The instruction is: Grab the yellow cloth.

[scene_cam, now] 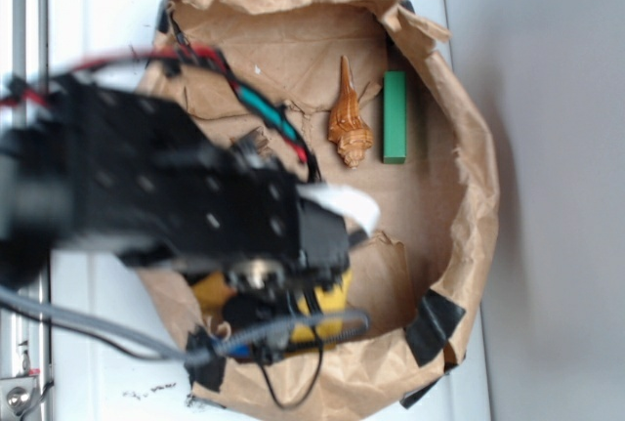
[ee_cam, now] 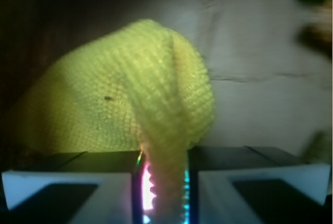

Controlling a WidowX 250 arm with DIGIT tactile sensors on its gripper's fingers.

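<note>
Claw point(ee_cam: 164, 182) clamped on a fold of the yellow cloth point(ee_cam: 130, 99), both fingers point(ee_cam: 67, 182) pressed in from either side with only a narrow lit slit left between them. Pinched fold rising straight out of the slit as a thick ridge, then arching over to a rounded peak directly ahead of the claw. Long axis of that ridge running away from the claw, along its line of sight; the rest of the fabric spreading wide and low to the left of the fingers, hanging as a soft dome. Bright yellow, coarse knitted or woven texture plainly visible, one small dark speck on the left slope, deep crease where the ridge meets the broad side.

Seen from the exterior view, mostly hidden beneath the black arm point(scene_cam: 176, 187); only scraps of yellow point(scene_cam: 332, 299) showing under the claw point(scene_cam: 293, 294), too little to judge the outline there.

Beneath and around the claw, crumpled brown paper point(scene_cam: 293, 40) forming a shallow bowl with raised, torn edges, patched with black tape point(scene_cam: 435, 328). Well beyond the claw, a green block point(scene_cam: 395, 116) lying flat on the paper, and just beside it, apart from it, a small orange-brown ridged object point(scene_cam: 348, 118) with a pointed end. Both blurred at the far right edge of the wrist view. White tabletop point(scene_cam: 107, 11) under the paper.
</note>
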